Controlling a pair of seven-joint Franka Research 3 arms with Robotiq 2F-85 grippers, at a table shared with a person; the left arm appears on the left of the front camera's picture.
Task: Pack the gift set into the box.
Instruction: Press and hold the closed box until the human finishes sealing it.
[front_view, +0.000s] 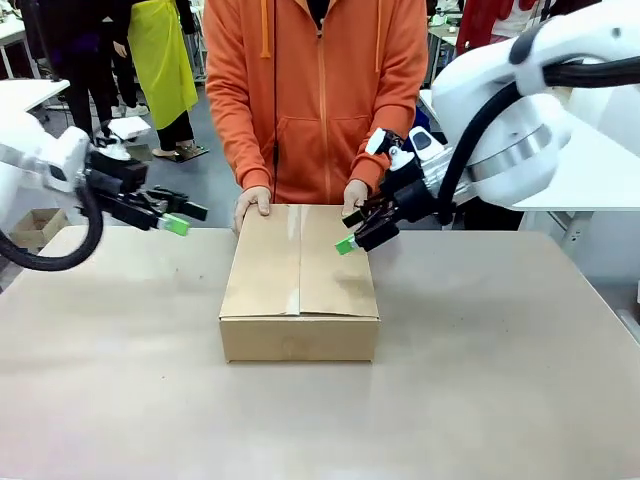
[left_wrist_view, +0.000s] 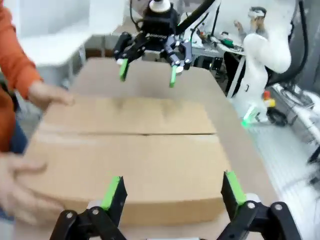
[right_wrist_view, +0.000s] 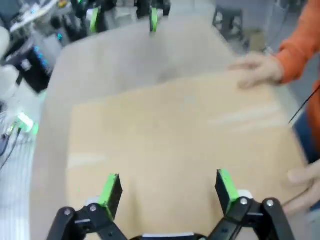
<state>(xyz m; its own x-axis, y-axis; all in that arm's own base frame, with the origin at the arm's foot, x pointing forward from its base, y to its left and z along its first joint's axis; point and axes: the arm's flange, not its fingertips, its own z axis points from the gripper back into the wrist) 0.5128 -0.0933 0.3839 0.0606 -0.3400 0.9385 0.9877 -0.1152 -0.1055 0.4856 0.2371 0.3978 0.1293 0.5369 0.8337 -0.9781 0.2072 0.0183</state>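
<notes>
on worktop (front_view: 500, 380), closed box (front_view: 300, 270); our left hand (front_view: 185, 218) and right hand (front_view: 350, 230) gape; right, crowding it, may bump person (front_view: 320, 100).

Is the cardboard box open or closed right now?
Closed. The box has its top flaps lying flat, meeting along the middle seam.

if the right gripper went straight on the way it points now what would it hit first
Probably the closed top of the box: the right gripper, open, angles down at it, and its wrist view shows cardboard straight ahead between the fingers. Exact depth is unclear.
</notes>
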